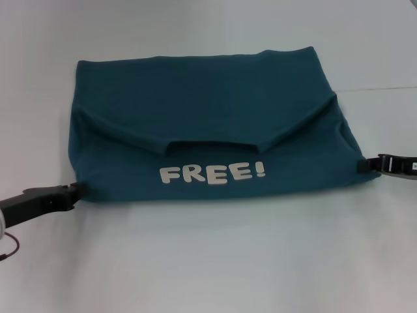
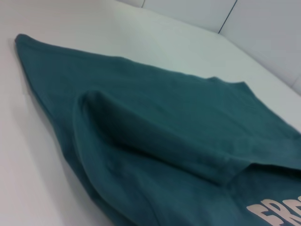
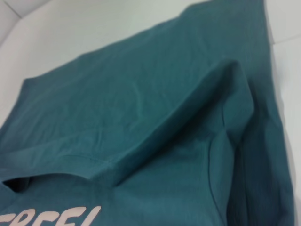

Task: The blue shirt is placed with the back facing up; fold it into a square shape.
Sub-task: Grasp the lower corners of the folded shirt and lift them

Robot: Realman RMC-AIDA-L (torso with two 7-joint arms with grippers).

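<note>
The blue shirt (image 1: 208,111) lies on the white table, folded into a wide rectangle. Its near part is turned over, so the pale lettering "FREE!" (image 1: 212,173) shows, with the sleeves folded in above it. My left gripper (image 1: 79,190) is at the shirt's near left corner and shut on the cloth there. My right gripper (image 1: 361,165) is at the near right corner and closing on the cloth there. The left wrist view shows the shirt (image 2: 178,122) close up, and so does the right wrist view (image 3: 141,108). Neither wrist view shows its own fingers.
The white table (image 1: 208,261) stretches around the shirt on all sides. A seam line in the surface (image 1: 384,88) runs off to the right behind the shirt. A red cable (image 1: 10,251) hangs by my left arm.
</note>
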